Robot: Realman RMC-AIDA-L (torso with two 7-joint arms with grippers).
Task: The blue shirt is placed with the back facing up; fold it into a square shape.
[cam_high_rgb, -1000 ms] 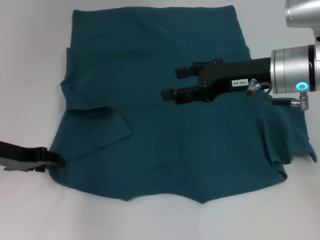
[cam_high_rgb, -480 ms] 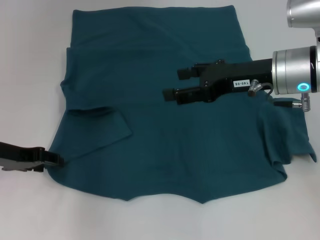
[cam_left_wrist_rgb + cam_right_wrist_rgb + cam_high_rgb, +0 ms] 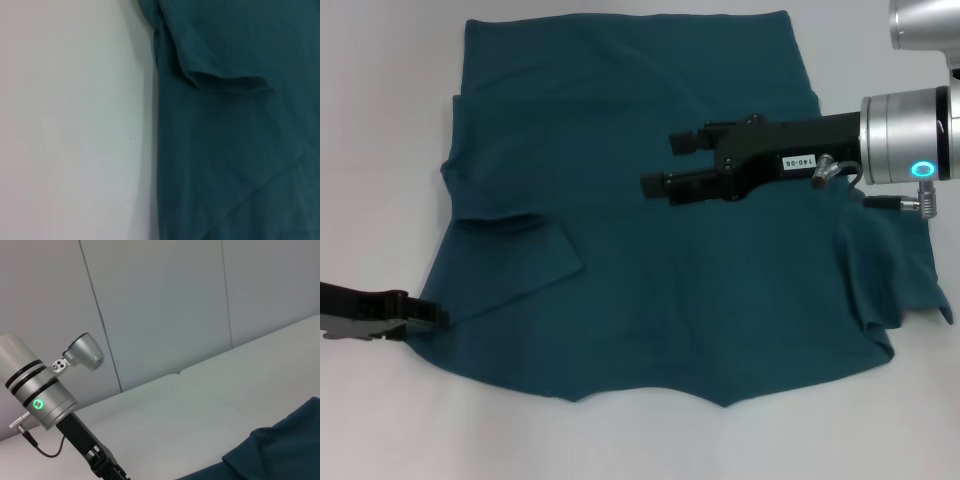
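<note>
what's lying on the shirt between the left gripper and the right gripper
In the head view, only blue shirt fabric lies between the left gripper at its edge and the open right gripper over its middle, including a folded-in sleeve flap.

Right gripper point(image 3: 665, 165): I note no real shift over blue shirt point(image 3: 620, 290) | left gripper point(image 3: 435, 318): marginally higher at shirt's edge.
</note>
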